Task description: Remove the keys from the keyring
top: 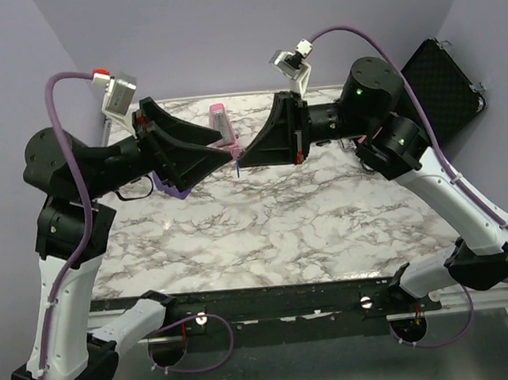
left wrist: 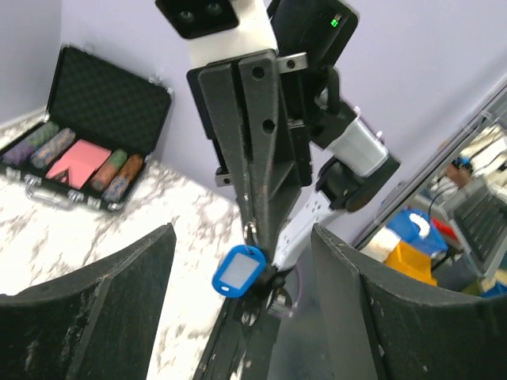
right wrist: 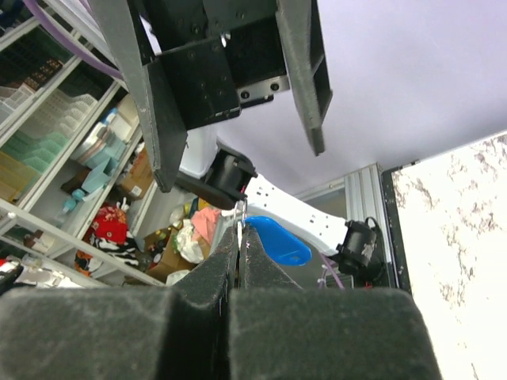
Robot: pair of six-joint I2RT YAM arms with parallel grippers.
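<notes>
My right gripper (top: 242, 158) is shut, its fingertips (right wrist: 230, 245) pinching a small metal keyring (right wrist: 240, 212) held in the air above the back of the marble table (top: 284, 232). A small bright-blue oblong key tag hangs from the ring (left wrist: 252, 231) just under the right gripper's tip; it also shows in the right wrist view (right wrist: 277, 241) and as a blue speck in the top view (top: 235, 168). My left gripper (top: 226, 150) is open and empty. Its two fingers (left wrist: 103, 301) stand wide on either side of the right gripper's tip and the blue tag, touching neither.
A pink wedge-shaped object (top: 219, 122) stands at the table's back edge behind the grippers. A purple wedge (top: 176, 190) lies under the left arm. An open black case (top: 440, 80) with chips (left wrist: 79, 158) sits at the back right.
</notes>
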